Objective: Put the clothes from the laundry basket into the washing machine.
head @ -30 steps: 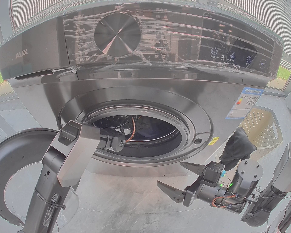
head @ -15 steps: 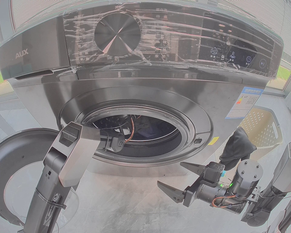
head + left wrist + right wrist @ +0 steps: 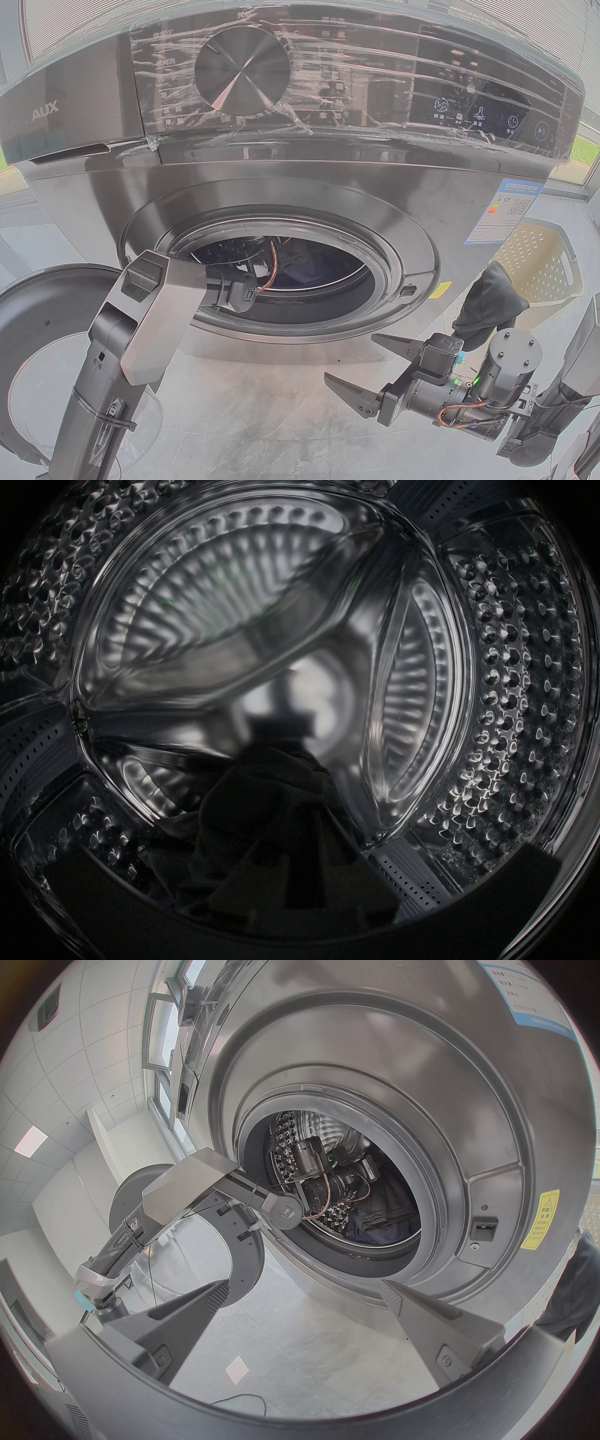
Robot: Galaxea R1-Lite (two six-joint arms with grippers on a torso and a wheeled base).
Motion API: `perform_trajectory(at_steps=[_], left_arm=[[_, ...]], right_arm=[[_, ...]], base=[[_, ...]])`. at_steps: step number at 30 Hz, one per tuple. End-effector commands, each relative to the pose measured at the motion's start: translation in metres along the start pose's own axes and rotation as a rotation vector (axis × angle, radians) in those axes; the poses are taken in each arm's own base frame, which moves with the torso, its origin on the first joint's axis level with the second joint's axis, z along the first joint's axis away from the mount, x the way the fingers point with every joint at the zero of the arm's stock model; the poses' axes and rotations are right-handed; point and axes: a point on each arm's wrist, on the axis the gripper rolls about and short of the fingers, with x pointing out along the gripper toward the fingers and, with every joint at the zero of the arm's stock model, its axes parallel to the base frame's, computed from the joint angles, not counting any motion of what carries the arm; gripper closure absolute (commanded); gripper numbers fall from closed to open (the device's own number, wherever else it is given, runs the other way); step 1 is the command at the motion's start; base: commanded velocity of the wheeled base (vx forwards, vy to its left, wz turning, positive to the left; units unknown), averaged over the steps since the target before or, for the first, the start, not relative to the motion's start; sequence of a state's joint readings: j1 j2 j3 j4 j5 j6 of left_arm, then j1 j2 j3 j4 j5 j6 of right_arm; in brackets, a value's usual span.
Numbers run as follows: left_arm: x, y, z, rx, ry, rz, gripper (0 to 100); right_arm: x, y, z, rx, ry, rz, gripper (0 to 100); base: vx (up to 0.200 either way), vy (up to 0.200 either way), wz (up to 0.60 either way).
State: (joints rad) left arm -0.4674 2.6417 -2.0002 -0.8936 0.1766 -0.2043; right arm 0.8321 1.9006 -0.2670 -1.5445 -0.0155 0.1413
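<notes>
The dark grey washing machine stands with its round opening uncovered. My left arm passes through that opening into the drum. Inside, my left gripper is nearly closed, at a pile of dark clothes on the drum floor. The same clothes show through the opening in the right wrist view. My right gripper hangs open and empty low in front of the machine, right of the opening. A dark garment drapes over the beige laundry basket beside it.
The machine's round door is swung open to the left, close beside my left arm. The basket stands on the floor against the machine's right side. Pale tiled floor stretches below the opening between my two arms.
</notes>
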Motion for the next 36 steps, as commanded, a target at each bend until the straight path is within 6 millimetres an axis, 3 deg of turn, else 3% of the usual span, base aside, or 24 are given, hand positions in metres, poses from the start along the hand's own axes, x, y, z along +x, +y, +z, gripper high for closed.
perform_trajectory(at_steps=[1, 5, 7, 8, 9, 13, 18, 19, 21, 22, 23, 26, 28, 29, 32, 33, 34, 36], left_arm=[[0.000, -0.002, 0.002, -0.001, -0.003, -0.004, 0], [-0.002, -0.008, 0.008, -0.011, -0.007, -0.014, 0], [-0.021, -0.022, 0.007, -0.004, 0.073, -0.030, 0], [-0.021, -0.022, 0.007, -0.004, 0.073, -0.030, 0], [-0.041, -0.032, 0.005, 0.009, 0.152, -0.043, 0], [-0.084, -0.049, 0.000, 0.052, 0.278, -0.082, 0], [-0.128, -0.057, 0.001, 0.120, 0.314, -0.143, 0], [-0.128, -0.057, 0.001, 0.120, 0.314, -0.143, 0], [-0.158, -0.061, 0.006, 0.125, 0.325, -0.178, 0], [-0.158, -0.061, 0.006, 0.125, 0.325, -0.178, 0], [-0.185, -0.064, 0.011, 0.127, 0.367, -0.218, 0], [-0.223, -0.071, 0.023, 0.116, 0.388, -0.280, 0], [-0.223, -0.071, 0.023, 0.116, 0.388, -0.280, 0], [-0.253, -0.069, 0.038, 0.100, 0.368, -0.316, 0], [-0.287, -0.064, 0.051, 0.101, 0.388, -0.349, 0], [-0.288, -0.063, 0.052, 0.101, 0.390, -0.350, 0], [-0.306, -0.057, 0.058, 0.108, 0.408, -0.351, 0], [-0.313, -0.054, 0.063, 0.108, 0.400, -0.354, 0]], right_arm=[[0.000, 0.000, 0.000, 0.000, 0.000, 0.000, 0], [0.000, -0.001, 0.000, 0.000, 0.000, -0.002, 0], [0.000, -0.001, 0.000, 0.000, -0.002, -0.002, 0], [0.000, -0.001, 0.000, 0.000, -0.002, -0.002, 0], [0.000, 0.000, 0.001, 0.000, -0.003, -0.002, 0], [-0.001, 0.000, 0.001, 0.000, -0.002, -0.002, 0], [-0.002, 0.000, 0.000, 0.000, 0.004, -0.001, 0], [-0.002, 0.000, 0.000, 0.000, 0.004, -0.001, 0], [-0.003, 0.000, 0.000, 0.000, 0.003, -0.002, 0], [-0.003, 0.000, 0.000, 0.000, 0.003, -0.002, 0], [-0.006, 0.000, 0.001, 0.001, 0.001, -0.004, 0], [-0.012, 0.000, 0.002, 0.001, 0.006, -0.003, 0], [-0.012, 0.000, 0.002, 0.001, 0.006, -0.003, 0], [-0.020, 0.000, 0.003, 0.001, 0.007, -0.005, 0], [-0.032, 0.001, 0.008, 0.003, -0.009, -0.005, 0], [-0.033, 0.001, 0.008, 0.003, -0.010, -0.007, 0], [-0.042, 0.000, 0.012, 0.002, -0.027, -0.012, 0], [-0.049, 0.000, 0.014, 0.006, -0.035, -0.026, 0]], base=[[0.000, 0.000, 0.00], [0.000, 0.000, 0.00], [0.000, 0.000, 0.00], [0.000, 0.000, 0.00], [0.000, 0.000, 0.00], [0.000, 0.000, 0.00], [0.000, 0.000, 0.00], [0.000, 0.000, 0.00], [0.000, 0.000, 0.00], [0.000, 0.000, 0.00], [0.000, 0.000, 0.00], [0.000, 0.000, 0.00], [0.000, 0.000, 0.00], [0.000, 0.000, 0.00], [0.000, 0.000, 0.00], [0.000, 0.000, 0.00], [0.000, 0.000, 0.00], [0.000, 0.000, 0.00]])
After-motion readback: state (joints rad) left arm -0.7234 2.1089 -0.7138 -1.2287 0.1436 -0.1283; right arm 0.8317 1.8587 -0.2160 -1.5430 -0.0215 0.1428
